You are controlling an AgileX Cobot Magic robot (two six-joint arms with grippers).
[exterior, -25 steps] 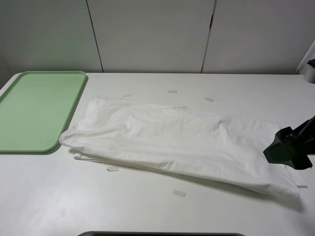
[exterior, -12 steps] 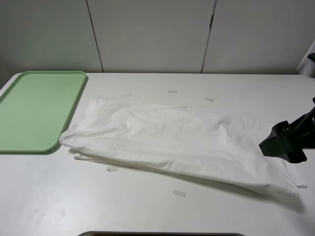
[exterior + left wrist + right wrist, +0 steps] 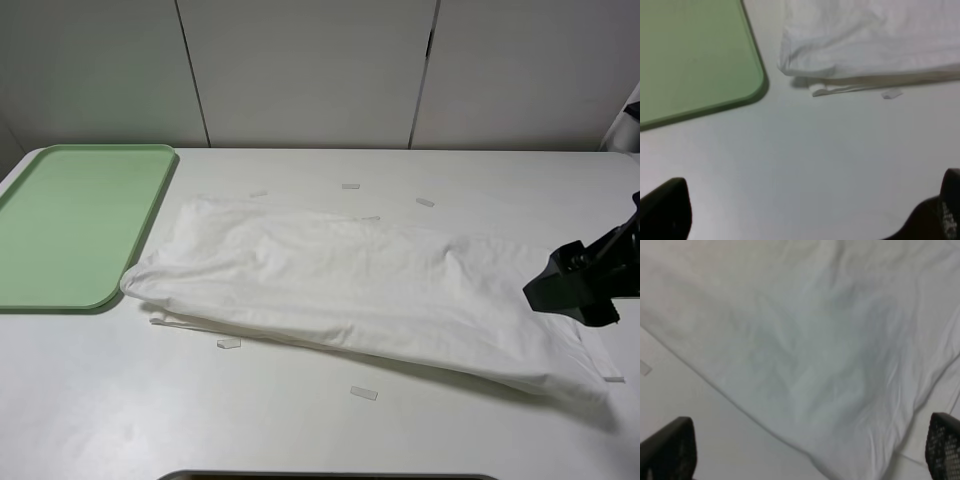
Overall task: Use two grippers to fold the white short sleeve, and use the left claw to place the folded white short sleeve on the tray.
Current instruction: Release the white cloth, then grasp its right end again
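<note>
So the bench (image 3: 300, 430) has the white short sleeve (image 3: 350, 290) across it as a long, rumpled folded band. One end is just beside the tray (image 3: 70, 225), the other under the right tool (image 3: 572, 290), jaws spread wide. The left tool (image 3: 805, 215), also wide apart, hovers over bare bench near the tray corner.

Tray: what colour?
Pale green tray, plain, no pattern; the exterior high view shows it best.

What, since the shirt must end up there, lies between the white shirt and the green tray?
Nothing visible does. The white short sleeve ends right beside the tray, with only bare table between them. Small clear tape bits lie along the shirt's edges, not in that gap.
</note>
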